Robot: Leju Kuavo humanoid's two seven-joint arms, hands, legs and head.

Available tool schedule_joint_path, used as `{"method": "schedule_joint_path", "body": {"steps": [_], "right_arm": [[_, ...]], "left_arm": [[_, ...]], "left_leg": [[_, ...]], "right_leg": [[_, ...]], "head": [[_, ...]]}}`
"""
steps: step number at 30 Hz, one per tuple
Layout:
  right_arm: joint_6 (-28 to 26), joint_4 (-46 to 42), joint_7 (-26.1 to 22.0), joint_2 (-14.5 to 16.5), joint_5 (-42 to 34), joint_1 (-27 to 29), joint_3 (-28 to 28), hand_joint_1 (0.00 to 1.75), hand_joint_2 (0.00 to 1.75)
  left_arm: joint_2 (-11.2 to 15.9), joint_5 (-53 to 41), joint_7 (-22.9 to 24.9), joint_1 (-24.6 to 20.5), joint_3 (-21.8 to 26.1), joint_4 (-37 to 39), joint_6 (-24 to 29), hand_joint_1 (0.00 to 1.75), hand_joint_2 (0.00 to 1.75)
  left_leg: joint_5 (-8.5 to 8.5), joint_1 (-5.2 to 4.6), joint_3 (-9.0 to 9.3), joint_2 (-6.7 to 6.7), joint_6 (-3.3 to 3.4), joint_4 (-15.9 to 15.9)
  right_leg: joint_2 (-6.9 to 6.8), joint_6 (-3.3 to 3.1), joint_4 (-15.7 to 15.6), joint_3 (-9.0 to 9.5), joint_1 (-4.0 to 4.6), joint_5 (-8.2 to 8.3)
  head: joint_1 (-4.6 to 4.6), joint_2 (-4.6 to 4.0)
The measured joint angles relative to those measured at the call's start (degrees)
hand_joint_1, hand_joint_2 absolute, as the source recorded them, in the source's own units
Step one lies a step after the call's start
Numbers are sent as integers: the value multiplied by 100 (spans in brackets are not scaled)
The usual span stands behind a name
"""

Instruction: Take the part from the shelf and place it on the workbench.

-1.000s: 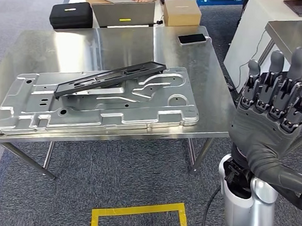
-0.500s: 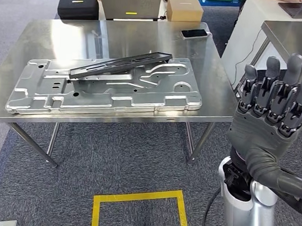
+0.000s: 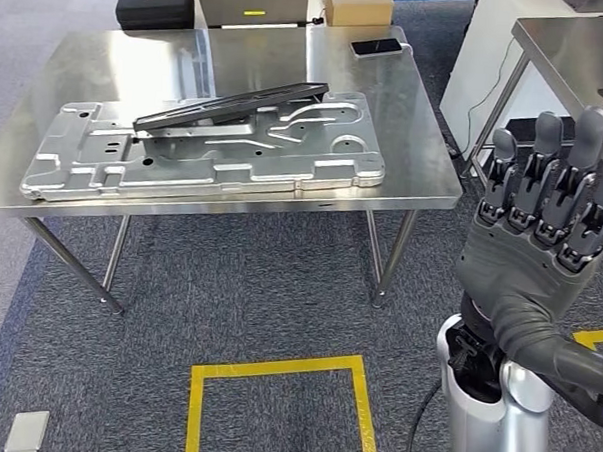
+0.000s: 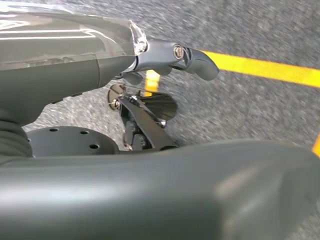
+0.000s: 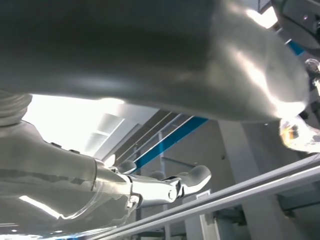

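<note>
One part, the long black ribbed plastic strip [image 3: 230, 107], is lying on the embossed silver metal panel [image 3: 204, 147] | right hand [image 3: 543, 232] raised, released, fingers apart, grasping nothing | view is shifting back from the steel workbench [image 3: 429, 172]; placement judged complete.

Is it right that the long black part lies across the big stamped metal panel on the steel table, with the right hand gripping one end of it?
Not quite. The black part does lie across the metal panel on the steel table, but the right hand grips nothing: the head view shows it raised, off the table's right end, well apart from the part.
</note>
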Motion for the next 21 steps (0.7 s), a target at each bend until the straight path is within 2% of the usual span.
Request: {"method": "schedule_joint_path", "body": {"steps": [1,2,3,4,5,6,7,8,9,11,12,13,14,15,16,17,18,19,20,21], "right_arm": [[0,-1,0,0,0,0,0,0,0],[1,-1,0,0,-1,-2,-1,0,0],[2,-2,0,0,-1,-4,-2,0,0],[4,-2,0,0,-1,-6,-2,0,0],[5,-2,0,0,-1,-8,-3,0,0],[7,-2,0,-1,-1,-8,-3,0,0],[7,-1,0,-2,-2,-5,-4,0,0],[8,1,0,-3,-1,-3,-5,0,0],[8,3,0,-5,-2,0,-7,0,0],[9,8,0,-9,-3,5,-10,0,0],[9,14,-1,-11,-4,10,-14,0,0],[9,20,-3,-14,-7,15,-19,0,0],[9,25,-8,-18,-9,20,-25,0,0],[9,30,-16,-21,-11,22,-30,0,0],[9,30,-26,-25,-14,22,-36,0,0],[9,26,-35,-28,-17,17,-40,0,0],[11,20,-42,-30,-22,14,-46,0,0],[16,15,-46,-32,-28,13,-55,0,0],[22,9,-49,-34,-32,13,-66,0,0],[31,9,-50,-36,-36,13,-80,0,0]], "left_arm": [[1,0,-1,-4,0,0,0,0,0],[1,-1,-2,-9,0,0,-1,0,0],[2,-1,-4,-16,0,0,-1,0,0],[2,-3,-7,-22,0,0,-2,0,0],[2,-5,-8,-25,-1,0,-3,0,0],[1,-6,-9,-23,-1,1,-4,0,0],[-1,-7,-8,-21,-1,1,-4,0,0],[-3,-8,-8,-17,-1,2,-3,0,0],[-4,-8,-7,-16,0,2,-3,0,0],[-4,-23,-6,-18,0,2,-4,0,0],[-4,-36,-5,-19,0,2,-4,0,0],[-4,-53,-4,-19,0,2,-4,0,0],[-4,-66,-3,-18,0,2,-3,0,0],[-5,-77,-2,-19,0,2,-1,0,0],[-9,-84,-1,-20,0,2,1,0,0],[-14,-87,-1,-21,0,2,2,0,0],[-22,-91,0,-21,0,2,2,0,0],[-29,-92,0,-21,0,2,2,0,0],[-33,-93,1,-20,0,2,2,0,0],[-35,-94,1,-16,0,2,3,0,0]], "left_leg": [[108,-4,309,-8,27,-392],[131,-15,633,-18,64,-854],[88,-28,884,-29,101,-1234],[35,-45,1040,-38,134,-1489],[11,-59,1093,-42,160,-1618],[28,-53,1064,-36,192,-1642],[72,-47,1010,-22,226,-1649],[132,-39,937,-6,267,-1655],[206,-32,842,11,309,-1652],[345,-56,633,29,359,-1612],[409,-69,523,36,370,-1583],[465,-80,412,44,375,-1547],[515,-88,299,49,375,-1503],[559,-95,190,52,371,-1453],[597,-98,96,53,362,-1399],[627,-110,18,50,350,-1340],[661,-120,-37,48,331,-1293],[701,-125,-75,47,308,-1260],[746,-128,-106,47,281,-1242],[793,-125,-143,43,252,-1237]], "right_leg": [[2,16,17,-67,3,51],[4,37,32,-114,10,98],[4,65,39,-145,17,151],[0,98,40,-168,18,206],[-2,136,38,-189,18,263],[0,175,39,-221,14,300],[12,207,69,-264,10,254],[26,228,178,-323,10,92],[41,241,395,-401,10,-173],[57,248,1104,-557,10,-753],[62,252,1453,-599,11,-883],[67,254,1676,-581,11,-866],[69,252,1713,-480,12,-733],[71,240,1548,-282,15,-564],[72,214,1212,5,24,-452],[71,184,764,334,38,-409],[70,154,366,613,52,-446],[70,127,84,798,68,-504],[70,109,-70,876,81,-533],[66,79,-109,857,71,-533]], "head": [[0,1],[0,1],[1,1],[2,0],[2,0],[3,0],[5,1],[8,1],[13,1],[20,0],[21,0],[20,0],[20,0],[20,0],[20,0],[20,0],[20,0],[19,0],[18,0],[18,0]]}}
